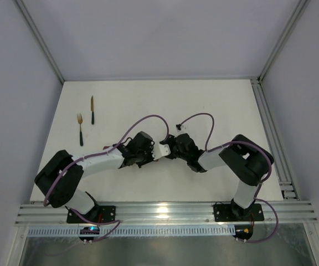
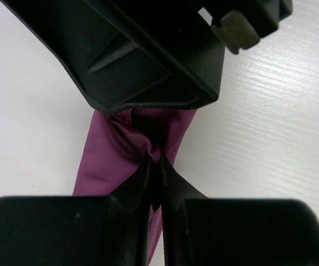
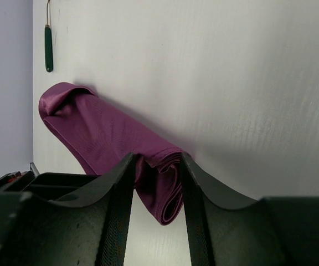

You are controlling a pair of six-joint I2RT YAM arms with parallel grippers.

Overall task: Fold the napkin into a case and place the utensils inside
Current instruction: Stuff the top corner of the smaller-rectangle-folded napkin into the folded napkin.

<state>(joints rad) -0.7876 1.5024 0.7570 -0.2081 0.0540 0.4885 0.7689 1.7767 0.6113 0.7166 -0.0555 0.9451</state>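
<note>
Between left fingers (image 2: 132, 205) and right fingers (image 3: 118, 194), napkin (image 3: 104, 133) bunched, long axis left-right.

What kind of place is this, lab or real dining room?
Probably a lab test cell: white table boxed by plain panels on aluminium posts, left arm and right arm bolted to a rail.

In the top view the table (image 1: 215, 111) is lit brightly and evenly from above; only faint shadows are cast. Glare is seen on the metal rail (image 1: 162, 209) at the near edge. In the left wrist view the left gripper (image 2: 154, 163) is rendered dark and blurred, and the table at right is nearly washed out. In the right wrist view a sheen is caught on the napkin (image 3: 104, 133), with a soft shadow thrown beside it.
</note>
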